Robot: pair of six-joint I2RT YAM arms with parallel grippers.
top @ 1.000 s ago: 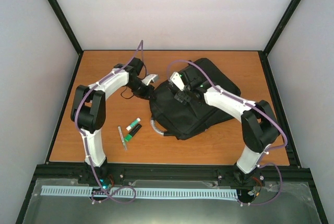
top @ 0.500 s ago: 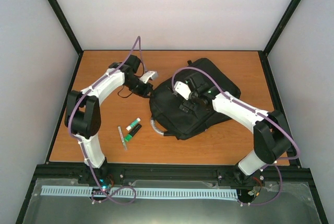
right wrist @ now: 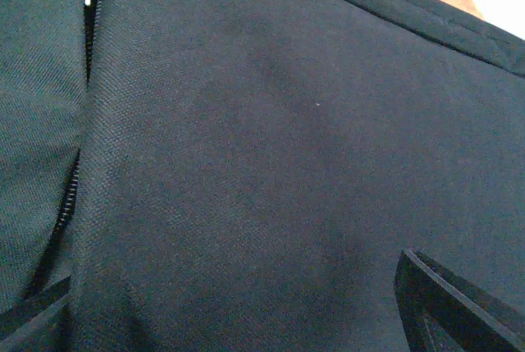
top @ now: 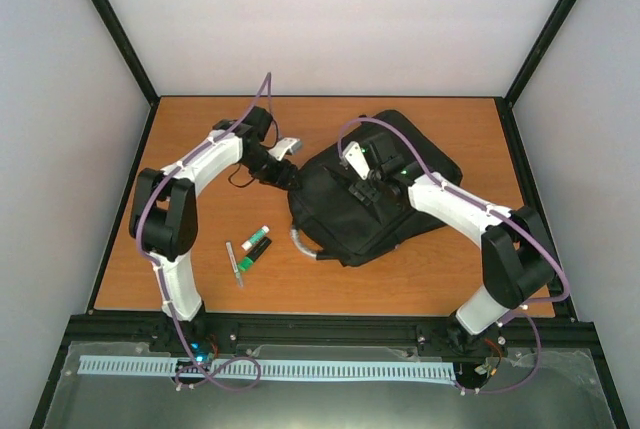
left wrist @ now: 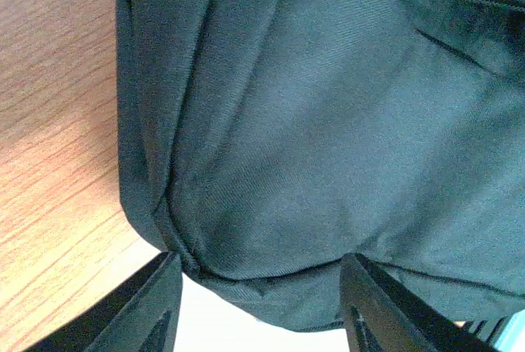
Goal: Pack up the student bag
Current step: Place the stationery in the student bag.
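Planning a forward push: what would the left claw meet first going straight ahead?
The student bag: its corner sits between the spread fingers of the left claw, very close; depth is unclear.

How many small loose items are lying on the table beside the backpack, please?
3, clustered left of the student bag: a white-capped green tube, a black-and-green one beside it, and a thin pen furthest left. More may hide under the bag.

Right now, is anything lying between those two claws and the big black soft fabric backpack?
Nothing visible does. The left gripper has its open fingers on either side of a corner of the large black soft fabric backpack. The right gripper hangs open close over the bag's flat panel.
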